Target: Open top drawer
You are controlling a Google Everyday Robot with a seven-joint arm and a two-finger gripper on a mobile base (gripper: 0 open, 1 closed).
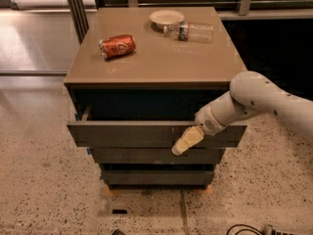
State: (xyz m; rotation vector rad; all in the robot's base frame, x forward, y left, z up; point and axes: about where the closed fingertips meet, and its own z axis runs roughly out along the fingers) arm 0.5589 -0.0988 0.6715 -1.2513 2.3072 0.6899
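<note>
Camera view: with the top drawer [127,133] standing partly out of the cabinet [156,58] and the gripper [186,141] at the drawer front, right of centre, jaws' state not discernible, a straight, level outward pull is advised, lest the drawer be jammed.

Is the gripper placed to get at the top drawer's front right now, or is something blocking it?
Probably yes. The gripper is right at the front of the top drawer, right of centre, with nothing between them. The red can and bottle lie up on the cabinet top, out of its way.
</note>
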